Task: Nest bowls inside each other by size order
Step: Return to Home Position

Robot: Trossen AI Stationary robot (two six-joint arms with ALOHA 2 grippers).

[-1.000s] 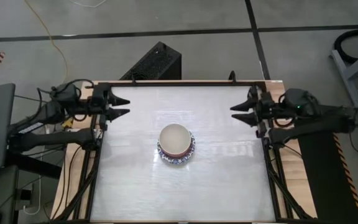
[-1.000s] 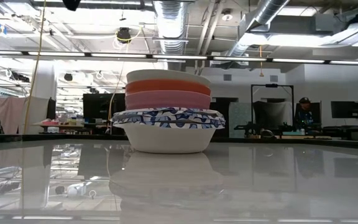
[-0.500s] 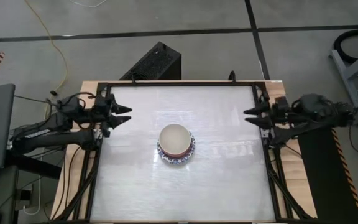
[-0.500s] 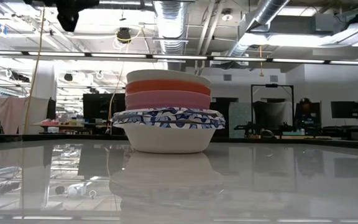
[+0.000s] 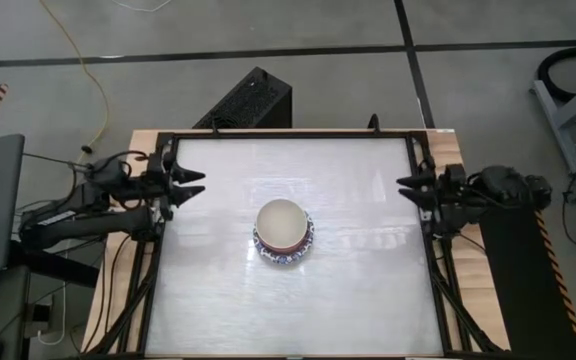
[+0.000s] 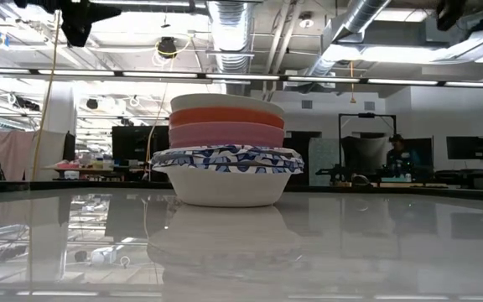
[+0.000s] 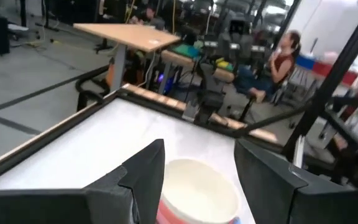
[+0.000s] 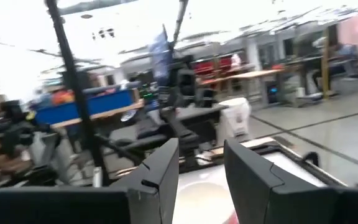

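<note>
The bowls stand nested in one stack (image 5: 284, 229) at the table's middle. In the low view a blue-and-white patterned bowl (image 6: 227, 174) sits at the bottom on its base, then a pink bowl (image 6: 225, 134), a red bowl (image 6: 226, 117) and a cream-white bowl (image 6: 225, 102) on top. My left gripper (image 5: 198, 183) is open at the table's left edge, clear of the stack. My right gripper (image 5: 404, 188) is open at the right edge. The cream bowl's rim shows between the fingers in the left wrist view (image 7: 197, 186).
A black frame (image 5: 288, 134) runs round the white table top. A black box (image 5: 250, 100) stands on the floor behind the far edge. People sit in the room beyond, in the left wrist view (image 7: 278, 59).
Both grippers have moved: the left a little nearer, the right toward the right edge and a little nearer. The stack of bowls has stayed still.
</note>
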